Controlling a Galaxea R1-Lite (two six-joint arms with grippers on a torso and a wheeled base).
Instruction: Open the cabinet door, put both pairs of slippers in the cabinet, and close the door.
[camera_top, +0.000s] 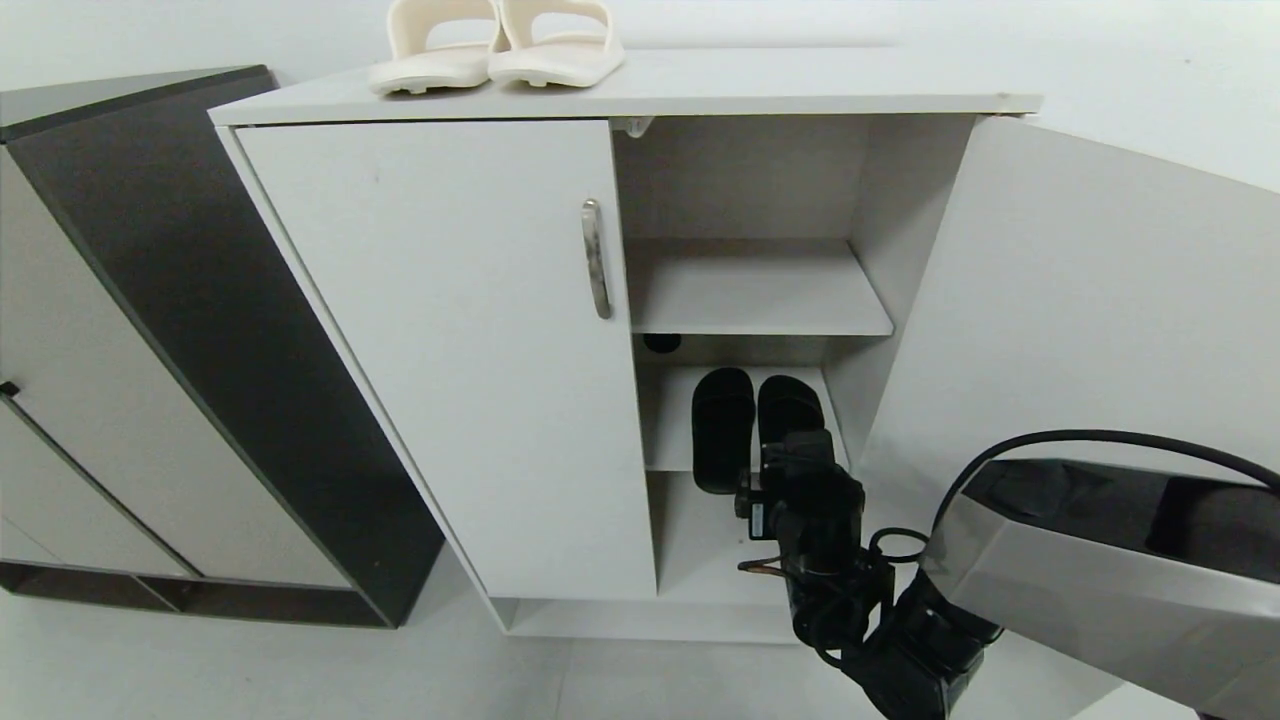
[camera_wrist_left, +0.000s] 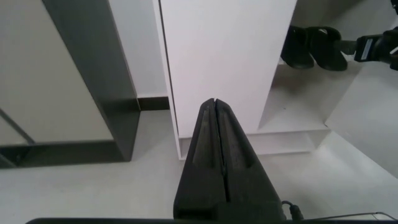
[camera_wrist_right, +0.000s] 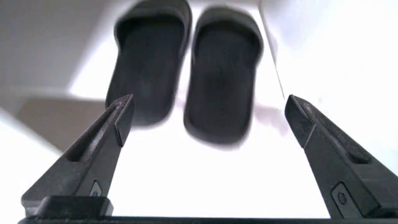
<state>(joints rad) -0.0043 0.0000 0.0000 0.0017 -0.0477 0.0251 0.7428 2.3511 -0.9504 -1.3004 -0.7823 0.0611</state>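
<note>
A pair of black slippers (camera_top: 757, 420) (camera_wrist_right: 224, 74) (camera_wrist_left: 314, 46) lies side by side on the middle shelf of the white cabinet (camera_top: 760, 290). The cabinet's right door (camera_top: 1060, 310) stands wide open; its left door (camera_top: 440, 340) (camera_wrist_left: 224, 56) is closed. A cream pair of slippers (camera_top: 500, 50) rests on the cabinet top. My right gripper (camera_top: 800, 448) (camera_wrist_right: 208, 112) (camera_wrist_left: 373, 46) is open just in front of the black pair, holding nothing. My left gripper (camera_wrist_left: 214, 106) is shut and empty, low before the closed door.
A dark grey and white cabinet (camera_top: 200, 330) stands close on the left. The top shelf (camera_top: 760, 295) and bottom shelf (camera_top: 700, 560) of the white cabinet are bare. The closed door has a metal handle (camera_top: 595, 258). Pale floor (camera_wrist_left: 93, 186) lies in front.
</note>
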